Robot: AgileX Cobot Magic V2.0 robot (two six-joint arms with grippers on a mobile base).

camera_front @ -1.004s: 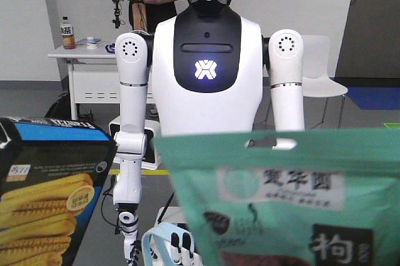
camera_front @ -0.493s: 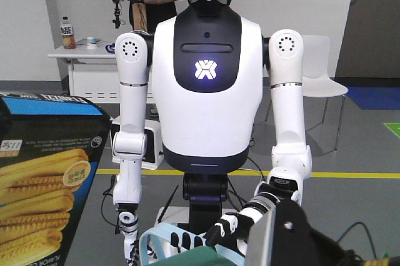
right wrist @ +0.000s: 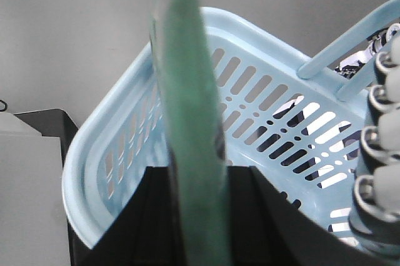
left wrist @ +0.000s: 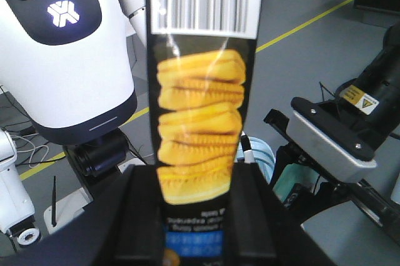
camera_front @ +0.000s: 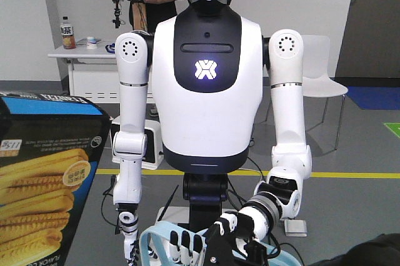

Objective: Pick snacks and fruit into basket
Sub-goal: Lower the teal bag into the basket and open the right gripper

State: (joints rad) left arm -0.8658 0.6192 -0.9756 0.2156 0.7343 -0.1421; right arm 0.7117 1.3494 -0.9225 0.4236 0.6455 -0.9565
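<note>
The right gripper (right wrist: 200, 182) has its fingers (right wrist: 156, 216) clenched on the pouch (right wrist: 187, 91). The pouch shows edge-on as a thin teal blade, and its long axis runs straight out from the fingers, with the free end past the top of the frame. It crosses the left rim of the basket (right wrist: 80, 172). I cannot tell whether its tip is inside.

The left gripper (left wrist: 200, 185) grasps the box (left wrist: 200, 91) by its near end. The box's long axis points away from the fingers, barcode end farthest, and in the front view it stands roughly upright, in the air and short of the basket.

Beyond, a humanoid (camera_front: 206, 91) holds the basket by its handle (right wrist: 350, 41).

I judge the step in hand to be the pouch drop. The next move calls for lowering the pouch past the rim, clear of the handle, then releasing it. The box should follow end-first.
</note>
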